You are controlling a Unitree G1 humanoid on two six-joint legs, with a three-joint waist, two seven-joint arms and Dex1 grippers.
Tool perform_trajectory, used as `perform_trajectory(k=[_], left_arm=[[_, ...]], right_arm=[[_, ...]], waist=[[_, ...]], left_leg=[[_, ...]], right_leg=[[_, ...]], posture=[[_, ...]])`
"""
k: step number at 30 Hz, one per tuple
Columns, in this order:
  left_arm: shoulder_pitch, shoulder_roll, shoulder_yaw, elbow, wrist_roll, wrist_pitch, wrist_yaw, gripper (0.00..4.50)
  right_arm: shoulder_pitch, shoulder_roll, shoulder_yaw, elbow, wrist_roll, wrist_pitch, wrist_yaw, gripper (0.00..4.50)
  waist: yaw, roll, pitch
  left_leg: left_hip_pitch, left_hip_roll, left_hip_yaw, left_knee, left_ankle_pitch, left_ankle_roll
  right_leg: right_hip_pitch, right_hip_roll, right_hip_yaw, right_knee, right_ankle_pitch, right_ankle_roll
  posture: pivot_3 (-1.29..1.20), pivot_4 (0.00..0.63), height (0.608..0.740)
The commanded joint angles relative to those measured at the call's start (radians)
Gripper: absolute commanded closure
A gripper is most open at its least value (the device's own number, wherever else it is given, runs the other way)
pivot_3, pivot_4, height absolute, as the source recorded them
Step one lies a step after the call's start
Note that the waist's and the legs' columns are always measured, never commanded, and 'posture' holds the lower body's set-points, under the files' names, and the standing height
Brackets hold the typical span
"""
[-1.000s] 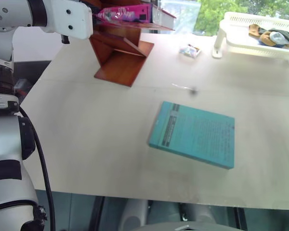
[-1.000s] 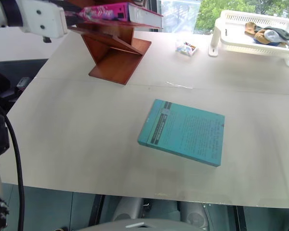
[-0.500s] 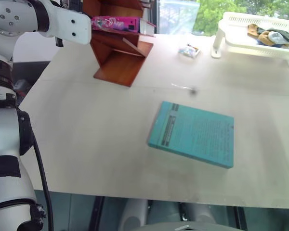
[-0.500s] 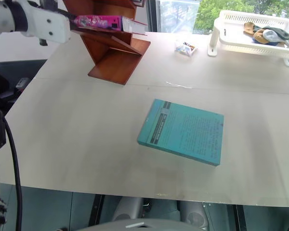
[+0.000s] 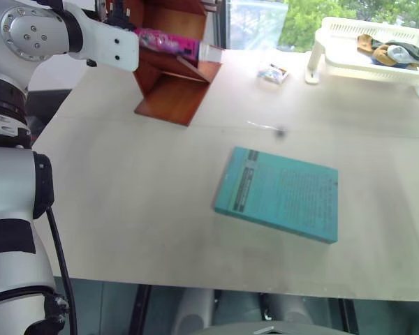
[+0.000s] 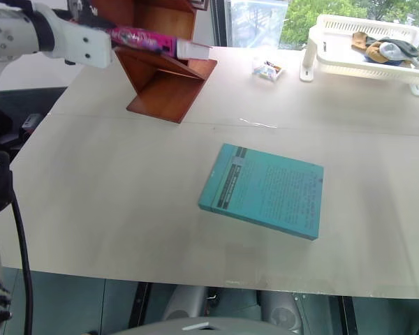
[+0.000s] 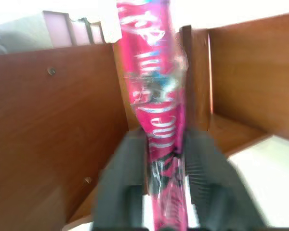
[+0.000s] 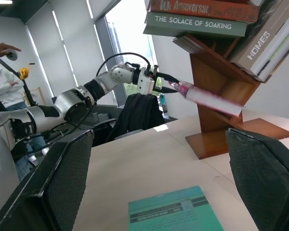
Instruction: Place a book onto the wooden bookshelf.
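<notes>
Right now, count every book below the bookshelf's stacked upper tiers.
2. The pink book leans on the wooden bookshelf's lower board, at the left gripper; the teal book lies flat on the table. More could be hidden behind the shelf.

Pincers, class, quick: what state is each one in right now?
Left pincer: fingers either side of the pink book; whether it grips cannot be told.
Right pincer: open, holding nothing.

Left tool (image 7: 166,168) fingers parted; right tool (image 8: 159,178) wide.

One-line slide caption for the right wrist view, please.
Left tool sets the pink book on the wooden bookshelf's slanted board; a teal book lies on the table.
</notes>
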Motion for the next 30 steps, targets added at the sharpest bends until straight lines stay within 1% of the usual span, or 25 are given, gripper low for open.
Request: perform_trajectory(k=[1,2,3,4,6,10,11,14,16,17,19,22,25,28,30], left_arm=[[-0.048,0.036,-0.006,0.013,0.039,0.034,0.065,1.19],[-0.048,0.041,-0.011,0.02,0.049,0.051,0.068,0.75],[-0.05,0.049,-0.019,0.026,0.069,0.07,0.086,0.22],[-0.051,0.057,-0.028,0.031,0.087,0.085,0.103,0.05],[-0.053,0.074,-0.039,0.039,0.11,0.106,0.117,0.05],[-0.043,0.098,-0.029,0.036,0.1,0.117,0.101,0.05],[-0.033,0.095,0.007,0.031,0.043,0.111,0.064,0.05],[0.025,0.074,0.162,-0.016,-0.219,0.114,-0.134,0.05],[0.106,0.051,0.277,-0.124,-0.437,0.215,-0.314,0.05],[0.16,0.043,0.334,-0.205,-0.545,0.302,-0.39,0.05],[0.278,0.046,0.418,-0.366,-0.695,0.488,-0.477,0.05],[0.503,0.076,0.512,-0.624,-0.869,0.781,-0.548,0.05],[0.724,0.101,0.588,-0.848,-1.005,0.995,-0.58,0.05],[0.91,0.116,0.655,-1.004,-1.131,1.156,-0.622,0.05],[1.04,0.121,0.694,-1.085,-1.183,1.219,-0.638,0.05]], right_arm=[[-0.001,-0.028,-0.025,0.009,0.0,-0.006,-0.001,0.0],[-0.001,-0.028,-0.025,0.012,-0.002,-0.007,0.0,0.0],[-0.001,-0.028,-0.025,0.015,-0.003,-0.008,0.0,0.0],[-0.001,-0.029,-0.025,0.018,-0.004,-0.008,0.001,0.0],[-0.003,-0.029,-0.024,0.025,-0.008,-0.011,0.001,0.0],[-0.008,-0.027,-0.017,0.039,-0.02,-0.019,0.005,0.0],[-0.009,-0.027,-0.015,0.042,-0.022,-0.02,0.007,0.0],[-0.008,-0.029,-0.015,0.051,-0.026,-0.02,0.012,0.0],[-0.004,-0.03,-0.016,0.054,-0.03,-0.018,0.016,0.0],[-0.002,-0.03,-0.016,0.055,-0.032,-0.017,0.017,0.0],[0.002,-0.028,-0.016,0.051,-0.029,-0.011,0.018,0.0],[0.0,-0.023,-0.016,0.045,-0.017,-0.003,0.018,0.0],[0.004,-0.021,-0.004,0.044,-0.022,-0.005,0.022,0.0],[0.021,-0.021,0.018,0.047,-0.043,-0.013,0.034,0.0],[0.042,-0.023,0.034,0.051,-0.067,-0.026,0.046,0.0]], waist=[[0.001,0.0,0.0],[0.001,0.0,0.0],[0.001,0.0,0.0],[0.001,0.0,0.0],[-0.001,0.0,0.0],[-0.001,0.0,0.0],[-0.001,0.0,0.0],[0.003,0.0,0.0],[0.002,0.0,0.0],[0.002,0.0,0.0],[0.0,0.001,0.0],[-0.015,0.002,-0.001],[-0.026,0.002,-0.001],[-0.025,0.002,-0.001],[-0.023,0.003,-0.002]], left_leg=[[0.0,0.0,0.0,0.001,0.0,0.0],[0.0,0.0,0.0,0.001,0.0,0.0],[0.0,0.0,0.0,0.001,0.0,0.0],[0.0,0.0,0.0,0.002,0.0,0.0],[0.0,0.0,0.0,0.002,0.0,0.0],[0.0,0.0,0.0,0.004,0.0,0.0],[0.0,0.0,0.0,0.004,0.0,0.0],[0.0,0.0,0.0,0.006,0.0,0.0],[0.0,0.0,0.0,0.008,0.0,0.0],[0.0,0.0,0.0,0.009,0.0,0.0],[0.0,0.001,-0.001,0.01,0.0,0.0],[0.001,0.002,-0.001,0.011,0.0,0.0],[0.002,0.003,-0.001,0.011,0.0,0.0],[0.004,0.003,-0.001,0.011,0.0,0.0],[0.006,0.004,-0.001,0.011,0.0,0.0]], right_leg=[[0.0,0.0,0.0,0.0,0.0,0.0],[0.0,0.0,0.0,0.0,0.0,0.0],[0.0,0.0,0.0,0.001,0.0,0.0],[0.0,0.0,0.0,0.001,0.0,0.0],[0.0,0.0,0.0,0.002,0.0,0.0],[-0.001,0.0,0.0,0.005,0.0,0.0],[-0.001,0.0,0.0,0.005,0.0,0.0],[0.0,0.0,0.0,0.007,0.0,0.0],[0.0,-0.001,0.0,0.008,0.0,0.0],[0.0,-0.001,-0.001,0.009,0.0,0.0],[0.0,-0.001,-0.001,0.01,0.0,0.0],[0.0,-0.001,0.0,0.011,0.0,0.0],[0.001,-0.001,0.0,0.011,0.0,0.0],[0.003,-0.001,0.001,0.011,0.0,0.0],[0.005,-0.002,0.001,0.011,0.0,0.0]], posture=[[0.0,0.15,0.74],[0.0,0.15,0.74],[0.0,0.15,0.74],[0.0,0.15,0.74],[0.0,0.15,0.74],[0.0,0.15,0.74],[0.0,0.15,0.74],[0.0,0.15,0.74],[0.0,0.15,0.74],[0.0,0.15,0.74],[0.0,0.15,0.74],[0.0,0.15,0.74],[0.0,0.15,0.74],[0.0,0.15,0.74],[0.0,0.15,0.74]])
